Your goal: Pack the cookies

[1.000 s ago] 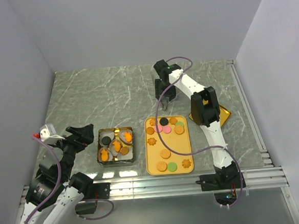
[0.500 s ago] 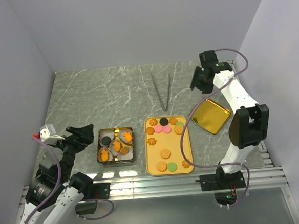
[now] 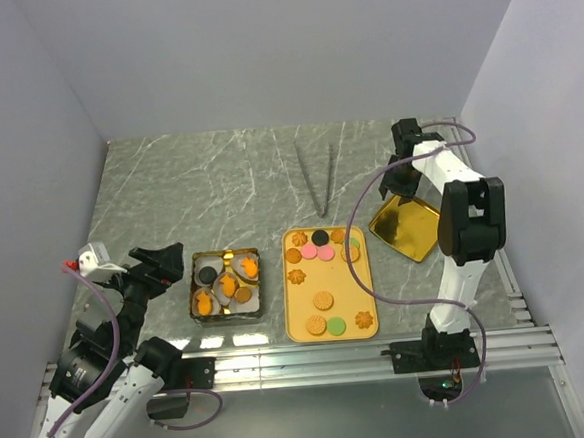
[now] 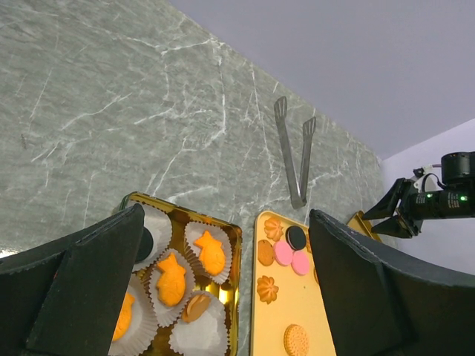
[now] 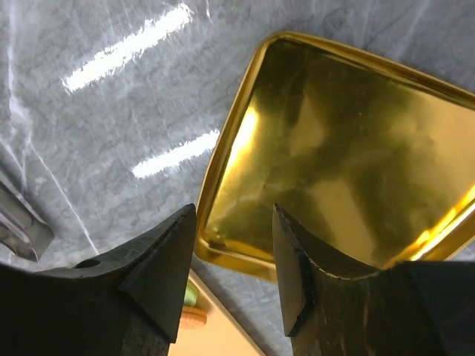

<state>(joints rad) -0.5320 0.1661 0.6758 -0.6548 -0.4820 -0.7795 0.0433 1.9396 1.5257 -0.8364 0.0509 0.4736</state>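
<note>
Several cookies point(image 3: 323, 301), tan, flower-shaped, pink, green and dark, lie on a yellow tray point(image 3: 341, 281). They also show in the left wrist view point(image 4: 283, 253). A gold tin point(image 3: 259, 283) holds white paper cups with orange fish-shaped biscuits point(image 4: 210, 253). My left gripper point(image 3: 168, 264) is open and empty, left of the tin and raised above it point(image 4: 223, 289). My right gripper point(image 3: 399, 188) is open and empty, hovering over the far left edge of a gold lid point(image 3: 408, 229). In the right wrist view its fingers straddle the lid's corner point(image 5: 245, 245) without touching.
Metal tongs point(image 3: 317, 177) lie on the marble table behind the tray, and show in the left wrist view point(image 4: 295, 159). The walls stand close at the back, left and right. A metal rail point(image 3: 312, 356) runs along the near edge.
My right arm left the tongs on the table at the back middle, swung right, then came down over the gold lid. The left arm has not moved.
</note>
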